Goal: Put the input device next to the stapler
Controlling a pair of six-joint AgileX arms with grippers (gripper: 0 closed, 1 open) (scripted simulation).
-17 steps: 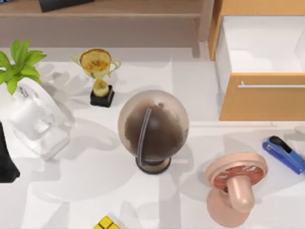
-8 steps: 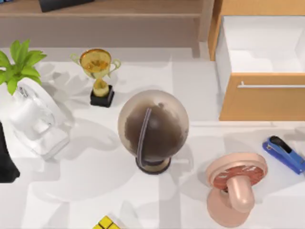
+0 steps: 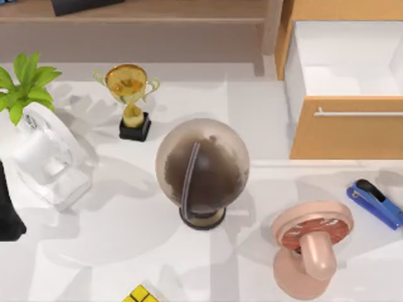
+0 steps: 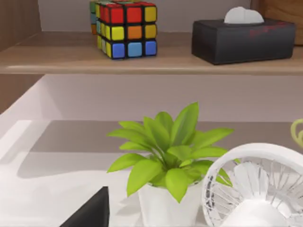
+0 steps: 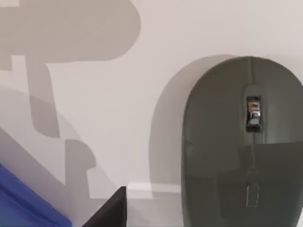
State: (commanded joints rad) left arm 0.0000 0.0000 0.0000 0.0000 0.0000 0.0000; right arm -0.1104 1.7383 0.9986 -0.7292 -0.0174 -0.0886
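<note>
White surface (image 3: 126,251) under a wooden shelf (image 4: 142,56) carries a globe (image 3: 201,170), trophy (image 3: 129,100), pink fan (image 3: 312,245) and plant (image 3: 25,85); nothing in the top view has shifted over the last second. The stapler (image 3: 373,202) lies at the right edge. The right wrist view shows the input device (image 5: 241,142) lying ungrasped near a blue corner; whether either arm's jaws are open, I cannot tell.

No readable text, label or number anywhere.
</note>
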